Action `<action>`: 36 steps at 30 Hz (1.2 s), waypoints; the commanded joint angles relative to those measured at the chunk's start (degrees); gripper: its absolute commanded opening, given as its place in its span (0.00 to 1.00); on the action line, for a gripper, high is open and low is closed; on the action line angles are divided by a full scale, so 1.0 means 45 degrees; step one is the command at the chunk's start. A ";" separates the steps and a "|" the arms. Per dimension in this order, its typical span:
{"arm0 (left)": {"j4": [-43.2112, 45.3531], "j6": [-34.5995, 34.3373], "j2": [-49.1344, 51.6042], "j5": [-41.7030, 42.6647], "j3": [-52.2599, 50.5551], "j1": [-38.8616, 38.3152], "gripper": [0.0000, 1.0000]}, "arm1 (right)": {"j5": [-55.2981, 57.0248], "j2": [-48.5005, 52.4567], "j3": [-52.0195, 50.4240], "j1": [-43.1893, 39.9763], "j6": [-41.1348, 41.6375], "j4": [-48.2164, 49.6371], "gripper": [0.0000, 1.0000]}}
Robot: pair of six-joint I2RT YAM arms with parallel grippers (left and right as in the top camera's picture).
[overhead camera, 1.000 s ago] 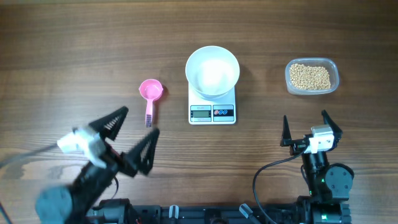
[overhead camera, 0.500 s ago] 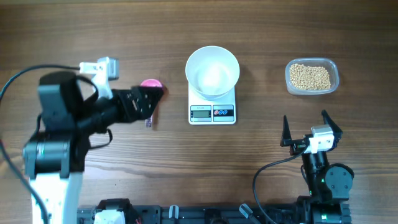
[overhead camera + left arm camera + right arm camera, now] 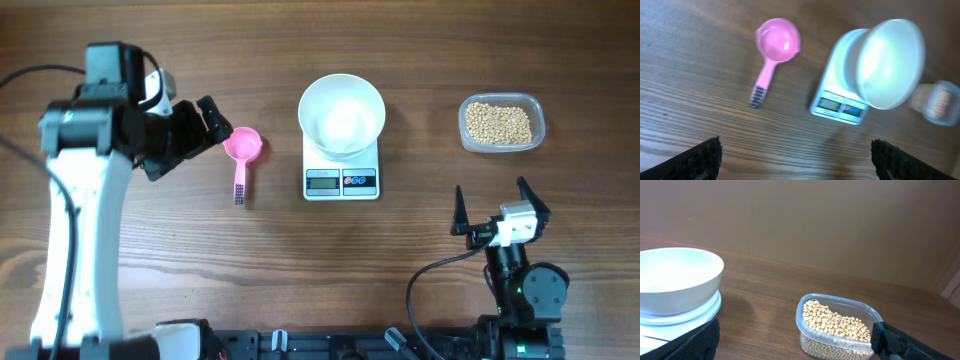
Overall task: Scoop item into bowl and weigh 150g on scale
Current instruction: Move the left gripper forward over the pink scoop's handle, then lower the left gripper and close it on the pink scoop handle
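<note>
The white bowl (image 3: pixel 342 113) sits empty on the small white scale (image 3: pixel 341 181) at mid-table. Tan beans (image 3: pixel 499 123) fill a clear plastic tub (image 3: pixel 535 110) at the far right. A pink scoop (image 3: pixel 242 148) lies left of the scale, handle toward the front. My left gripper (image 3: pixel 214 124) hovers open just left of the scoop's cup, holding nothing. In the left wrist view the scoop (image 3: pixel 778 41), scale (image 3: pixel 836 102) and bowl (image 3: pixel 890 62) lie ahead of the gripper (image 3: pixel 797 156). My right gripper (image 3: pixel 490 190) stands open near the front, facing the beans (image 3: pixel 836 321) and bowl (image 3: pixel 675 280).
The left arm's white link (image 3: pixel 75 230) runs down the left side of the table. Bare wood lies between the scale and the tub (image 3: pixel 810 342) and along the front. A brown wall stands behind the table in the right wrist view.
The left arm has swung from the front left down and back, and its gripper now sits beside the pink scoop. The right arm has not moved. Both grippers stayed open.
</note>
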 commanded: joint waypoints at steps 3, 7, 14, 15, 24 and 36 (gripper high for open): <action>0.0311 0.0442 0.1729 -0.1501 0.0078 0.0073 1.00 | 0.0175 -0.0126 -0.0015 0.0063 -0.0039 0.0063 1.00; 0.0228 0.0398 0.3084 -0.1413 0.0063 0.0121 1.00 | 0.0175 -0.0126 -0.0015 0.0063 -0.0034 0.0063 1.00; 0.0384 0.1545 0.4852 -0.0189 -0.0563 0.0034 1.00 | 0.0175 -0.0126 -0.0015 0.0063 -0.0039 0.0068 1.00; 0.0593 0.1812 0.5032 -0.0092 -0.0685 0.0044 0.96 | 0.0175 -0.0126 -0.0015 0.0063 -0.0039 0.0068 1.00; 0.3259 0.2181 0.5542 0.0053 -0.2516 0.0044 0.87 | 0.0175 -0.0126 -0.0015 0.0063 -0.0039 0.0068 1.00; 0.5187 0.3128 0.5557 0.1617 -0.3993 0.0044 0.79 | 0.0170 -0.0126 -0.0015 0.0063 -0.0034 0.0063 1.00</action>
